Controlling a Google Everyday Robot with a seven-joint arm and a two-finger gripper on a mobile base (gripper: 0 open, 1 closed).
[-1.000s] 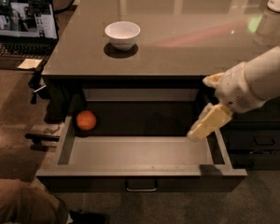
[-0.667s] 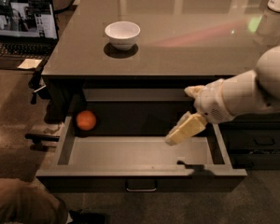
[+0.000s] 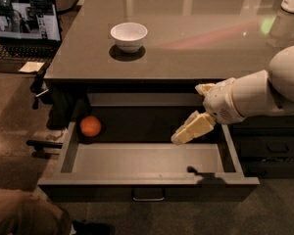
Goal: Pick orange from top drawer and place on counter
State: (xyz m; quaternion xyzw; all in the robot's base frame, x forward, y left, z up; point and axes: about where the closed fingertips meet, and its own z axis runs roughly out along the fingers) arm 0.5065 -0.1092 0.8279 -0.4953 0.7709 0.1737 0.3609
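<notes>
At the far left of my view sat an open laptop (image 3: pixel 24 18) on a side surface, not part of the job. Next came the orange (image 3: pixel 90 126), resting on the floor of the top drawer (image 3: pixel 142 158), tucked into the back left corner, close against the left wall and half in the shadow under the counter (image 3: pixel 196 43). It looked small, round and smooth, orange-red, with no long axis to line up on, so I judged any approach angle would serve as long as the corner walls left room. Above and a little right of it a white bowl (image 3: pixel 129 35) stood on the counter near the front edge. The drawer was pulled fully out, its pale floor bare across the middle. Further right the gripper (image 3: pixel 186 132) hung over the right part of the drawer, angled down and to the left, carrying nothing; I could not tell whether it was open or closed. The orange therefore lay well apart to the gripper's left and slightly further back, and I reckoned the coming move was a leftward reach into that corner. The white arm (image 3: pixel 264 89) ran off to the right.
</notes>
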